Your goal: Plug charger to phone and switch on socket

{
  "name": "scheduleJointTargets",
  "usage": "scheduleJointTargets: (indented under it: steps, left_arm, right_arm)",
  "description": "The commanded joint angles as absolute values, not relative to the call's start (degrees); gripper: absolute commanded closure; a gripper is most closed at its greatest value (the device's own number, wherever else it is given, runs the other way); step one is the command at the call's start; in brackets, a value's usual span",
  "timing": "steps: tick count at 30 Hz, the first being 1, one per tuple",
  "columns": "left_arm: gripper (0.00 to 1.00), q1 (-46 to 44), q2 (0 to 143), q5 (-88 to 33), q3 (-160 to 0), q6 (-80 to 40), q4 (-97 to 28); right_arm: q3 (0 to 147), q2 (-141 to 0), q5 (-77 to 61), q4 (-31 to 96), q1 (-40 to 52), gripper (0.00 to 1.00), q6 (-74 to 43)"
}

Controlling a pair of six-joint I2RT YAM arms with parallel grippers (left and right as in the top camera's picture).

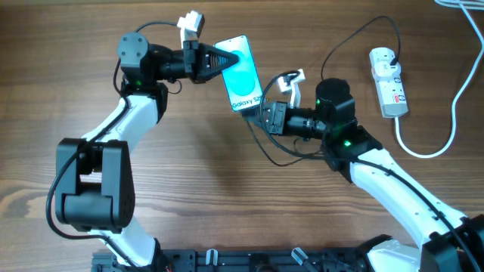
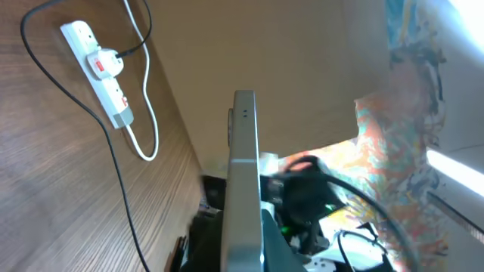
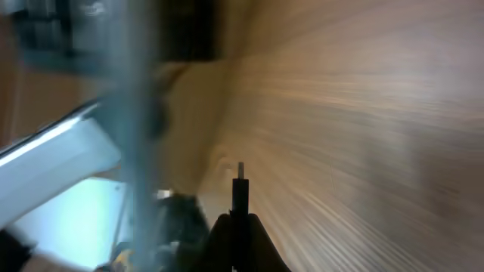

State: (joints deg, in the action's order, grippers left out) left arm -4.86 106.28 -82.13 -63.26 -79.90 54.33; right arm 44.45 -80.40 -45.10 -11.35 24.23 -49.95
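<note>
Over the wooden table (image 1: 227, 211), left pincer (image 1: 223, 60) clamps phone (image 1: 243, 75) aloft; right pincer (image 1: 265, 117) clamps charger (image 3: 239, 190)

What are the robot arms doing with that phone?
The left gripper holds the phone. The right gripper holds the charger by its tip, close to one end of the phone, but it isn't plugged in yet. The socket lies off to the side with the charger's plug in it.
</note>
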Motion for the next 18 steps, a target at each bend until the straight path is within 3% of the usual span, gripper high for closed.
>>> scheduleJointTargets:
  steps: [1,4,7,15,18]
  left_arm:
    - [0.96,1.13,105.47,-83.66,-63.70,-80.47,55.11]
    - [0.96,7.20,105.47,-84.01,-63.70,-81.93,55.09]
    - [0.96,8.86,105.47,-84.58,-63.70,-81.89,55.09]
    - [0.96,8.36,105.47,-85.91,-63.70,-81.67,55.09]
    - [0.96,8.36,105.47,-86.11,-63.70,-81.67,55.09]
  right_arm:
    - [44.97,-80.40,-30.15,1.17,24.12,0.96,-41.71]
    - [44.97,-80.47,-8.69,14.72,24.12,0.96,-36.95]
    - [44.97,-83.24,5.10,16.27,24.16,0.96,-34.22]
    - [46.61,-101.78,7.77,12.01,24.16,0.96,-32.95]
    - [46.92,-105.08,7.75,12.03,24.14,0.89,-33.17]
